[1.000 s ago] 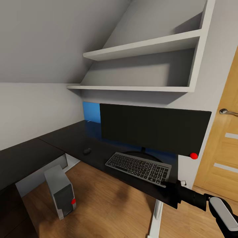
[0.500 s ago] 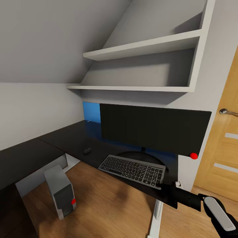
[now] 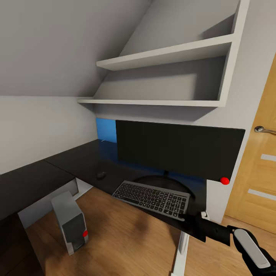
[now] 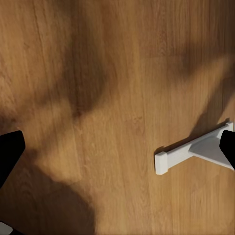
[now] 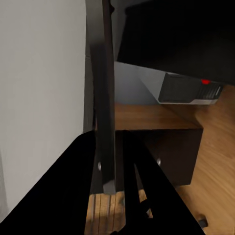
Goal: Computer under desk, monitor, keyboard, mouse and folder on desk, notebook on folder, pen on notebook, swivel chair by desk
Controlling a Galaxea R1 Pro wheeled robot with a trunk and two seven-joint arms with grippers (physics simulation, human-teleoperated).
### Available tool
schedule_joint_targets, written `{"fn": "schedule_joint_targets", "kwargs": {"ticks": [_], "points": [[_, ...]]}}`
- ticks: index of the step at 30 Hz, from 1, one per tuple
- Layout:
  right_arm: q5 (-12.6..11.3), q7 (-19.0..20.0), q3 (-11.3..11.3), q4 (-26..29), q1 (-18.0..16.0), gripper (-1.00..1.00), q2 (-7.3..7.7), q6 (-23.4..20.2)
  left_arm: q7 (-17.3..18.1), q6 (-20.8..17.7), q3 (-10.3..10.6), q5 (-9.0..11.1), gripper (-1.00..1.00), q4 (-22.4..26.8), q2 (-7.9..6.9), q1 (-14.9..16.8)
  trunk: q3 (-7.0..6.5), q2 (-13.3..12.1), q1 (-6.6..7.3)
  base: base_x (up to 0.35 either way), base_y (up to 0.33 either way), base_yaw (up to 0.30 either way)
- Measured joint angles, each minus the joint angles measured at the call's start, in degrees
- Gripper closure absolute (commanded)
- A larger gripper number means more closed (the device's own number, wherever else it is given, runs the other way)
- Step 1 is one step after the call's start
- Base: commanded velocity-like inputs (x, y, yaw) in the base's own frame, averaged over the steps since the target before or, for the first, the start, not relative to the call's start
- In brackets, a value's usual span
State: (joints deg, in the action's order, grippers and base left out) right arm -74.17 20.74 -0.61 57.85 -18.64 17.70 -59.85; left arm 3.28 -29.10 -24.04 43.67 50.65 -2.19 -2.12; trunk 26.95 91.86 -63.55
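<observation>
The monitor [image 3: 176, 147] stands on the black desk [image 3: 76, 161], its arched stand behind the keyboard [image 3: 151, 196]. My right gripper [image 3: 184, 218] is shut on the keyboard's right front corner; the right wrist view shows that keyboard [image 5: 104, 98] edge-on between the black fingers [image 5: 73, 191]. The mouse [image 3: 101, 175] lies on the desk, left of the keyboard. Under the desk, the grey computer [image 3: 71, 222] stands on the wood floor and also appears in the right wrist view as the computer [image 5: 188, 88]. My left gripper [image 4: 117, 147] hangs open over the floor. Folder, notebook, pen and swivel chair are out of view.
White wall shelves [image 3: 165, 55] hang above the monitor under the sloped ceiling. An oak door [image 3: 260, 172] with a handle is at the right. A white desk leg [image 3: 180, 249] stands near my right arm; its foot [image 4: 191, 152] lies below the left gripper.
The keyboard has moved left above the desk and slightly toward its front edge, carried by my right gripper. Monitor, mouse and computer have not moved.
</observation>
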Motion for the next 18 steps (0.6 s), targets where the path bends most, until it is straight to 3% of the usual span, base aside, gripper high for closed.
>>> {"fn": "schedule_joint_targets", "kwargs": {"ticks": [13, 15, 18], "points": [[-0.34, 0.05, 0.39, -0.58, 0.01, 1.0, -0.39, -0.04, 0.0, 0.01, 0.0, 0.0, -1.0, 0.0, 0.06, 0.0, 0.0, 0.0, 0.0, 0.0, 0.0, 0.0], [-0.77, 0.07, 1.52, -0.55, 0.02, 1.0, -0.46, -0.13, 0.0, 0.08, 0.01, -0.01, -1.0, -0.01, 0.06, 0.01, 0.0, 0.0, 0.0, 0.0, 0.0, 0.0], [-0.92, 1.65, 5.11, -0.57, 0.01, 1.0, -0.44, -0.1, 0.0, 0.22, 0.01, -0.01, -1.0, -0.01, 0.06, 0.01, 0.0, 0.0, 0.0, 0.0, 0.0, 0.0]]}}
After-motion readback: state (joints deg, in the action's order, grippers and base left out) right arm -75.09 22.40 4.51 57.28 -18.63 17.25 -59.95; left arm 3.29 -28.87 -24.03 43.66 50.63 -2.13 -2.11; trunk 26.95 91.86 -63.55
